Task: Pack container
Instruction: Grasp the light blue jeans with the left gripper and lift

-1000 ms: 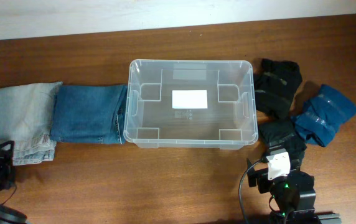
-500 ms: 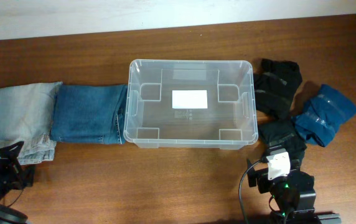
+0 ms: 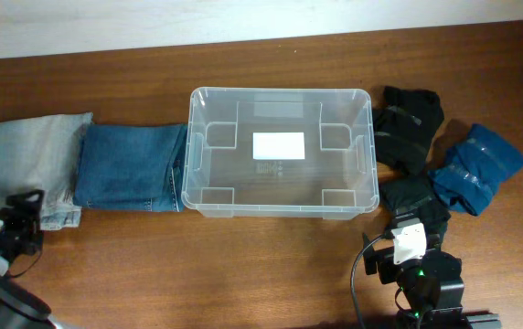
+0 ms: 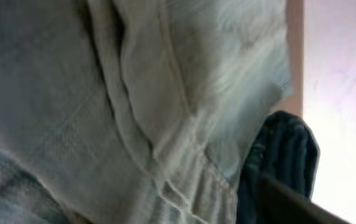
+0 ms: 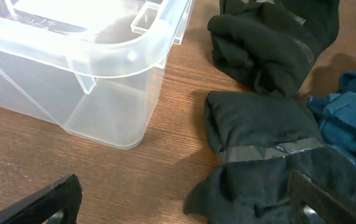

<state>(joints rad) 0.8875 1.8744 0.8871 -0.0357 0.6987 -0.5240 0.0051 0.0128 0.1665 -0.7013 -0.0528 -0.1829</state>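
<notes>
A: So, where is the container (image 3: pixel 280 90)?

B: In the middle of the worktop (image 3: pixel 271 265), upright and open-topped, with nothing packed in it. Dark jeans (image 3: pixel 129 167) run up against its left end, and light jeans (image 3: pixel 28 160) lie beyond them. Two black bundles (image 3: pixel 410 123) and a blue bundle (image 3: pixel 479 164) lie to its right.

A: How would it handle?

B: Light, I'd judge, since it's empty clear plastic. The thin walls would likely flex if squeezed, and the smooth sides look slippery. The rim and the moulded side handles are the stiffest places to grip. A pinch on the rim at a short end should slide it without tipping.

A: Does it need moving?

B: Probably not. It sits between the two piles, so I'd leave it there and bring the soft clothes to it.

A: And the hands?

B: The right hand (image 5: pixel 183 180) has its jaws spread wide with nothing between them. It's low over the worktop by the nearer black bundle, close to the container's front right corner. The left hand (image 3: pixel 22 217) is at the near edge of the light jeans. Its camera shows mostly pale denim up close, so I cannot tell how far it is open or whether it has any cloth.

A: Any risk?

B: A loose fold could catch the rim and drag the container sideways.
</notes>
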